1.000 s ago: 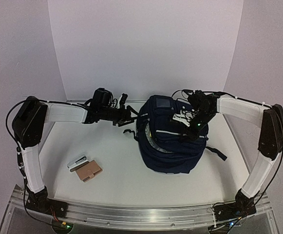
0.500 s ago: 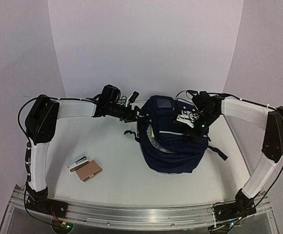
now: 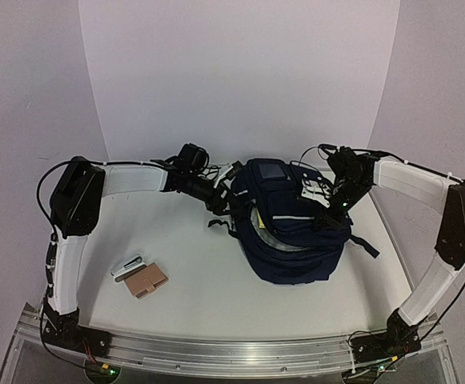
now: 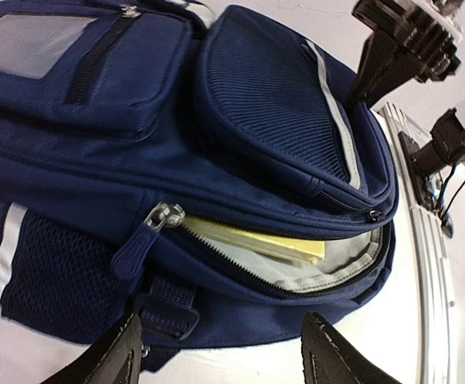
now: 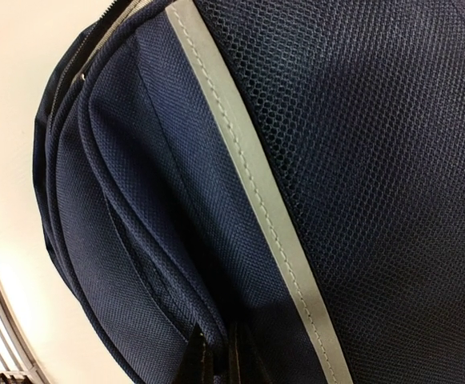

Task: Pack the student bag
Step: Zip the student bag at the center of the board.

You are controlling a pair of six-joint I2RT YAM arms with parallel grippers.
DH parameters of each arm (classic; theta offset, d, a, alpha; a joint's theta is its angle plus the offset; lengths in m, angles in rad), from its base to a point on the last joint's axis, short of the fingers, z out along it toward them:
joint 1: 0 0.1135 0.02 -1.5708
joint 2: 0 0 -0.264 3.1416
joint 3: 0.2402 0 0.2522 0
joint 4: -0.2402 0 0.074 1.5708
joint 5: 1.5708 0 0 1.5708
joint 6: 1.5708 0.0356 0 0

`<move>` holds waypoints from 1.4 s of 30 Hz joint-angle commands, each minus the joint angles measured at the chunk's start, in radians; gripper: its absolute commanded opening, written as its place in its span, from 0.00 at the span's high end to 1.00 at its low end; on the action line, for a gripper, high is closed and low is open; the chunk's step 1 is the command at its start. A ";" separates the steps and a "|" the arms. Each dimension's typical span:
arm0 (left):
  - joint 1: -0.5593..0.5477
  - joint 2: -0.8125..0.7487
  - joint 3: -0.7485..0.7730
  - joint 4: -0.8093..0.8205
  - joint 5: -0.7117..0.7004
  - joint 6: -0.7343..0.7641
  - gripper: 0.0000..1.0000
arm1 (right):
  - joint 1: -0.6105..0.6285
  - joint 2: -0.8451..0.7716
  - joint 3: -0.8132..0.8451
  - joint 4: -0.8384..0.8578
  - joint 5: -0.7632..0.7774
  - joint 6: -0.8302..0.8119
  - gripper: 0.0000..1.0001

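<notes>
- While the bag stands on the bench, its zip gapes over a yellow pad.
- Wide open, the left tool faces the zip pull, likely to close it.
- Pinching the bag's side, the right tool seems to brace it.

L gripper spread wide; R gripper pinched closed.

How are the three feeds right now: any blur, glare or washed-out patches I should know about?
Top external: soft even light, faint shadows, no glare; the student bag reads as a dark mass. Left wrist: sharp but tilted; zipper pull and yellow pad clear, the fingertips dark silhouettes. Right wrist: very close, mesh crisp, table corner bright and featureless.
</notes>
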 commanded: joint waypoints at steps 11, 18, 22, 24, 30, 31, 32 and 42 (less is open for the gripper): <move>-0.008 0.134 0.212 -0.027 -0.047 0.165 0.40 | -0.021 -0.030 0.011 -0.137 0.003 0.020 1.00; -0.022 0.194 0.297 -0.085 -0.031 0.192 0.47 | -0.022 -0.030 0.017 -0.144 -0.004 0.022 1.00; -0.025 0.195 0.297 -0.090 -0.006 0.192 0.59 | -0.021 -0.024 0.025 -0.148 -0.020 0.030 1.00; -0.028 0.188 0.289 -0.094 0.009 0.192 0.64 | -0.021 -0.021 0.026 -0.149 -0.027 0.033 1.00; -0.036 0.118 0.218 -0.064 0.022 0.185 0.87 | -0.021 -0.001 0.038 -0.149 -0.047 0.046 1.00; -0.036 0.099 0.199 -0.050 0.018 0.180 0.92 | -0.021 0.001 0.039 -0.149 -0.051 0.048 1.00; -0.036 0.080 0.181 -0.041 0.011 0.177 0.97 | -0.021 0.005 0.039 -0.148 -0.056 0.051 1.00; -0.075 -0.089 0.017 -0.049 -0.117 0.179 1.00 | -0.021 0.065 0.066 -0.111 -0.127 0.174 1.00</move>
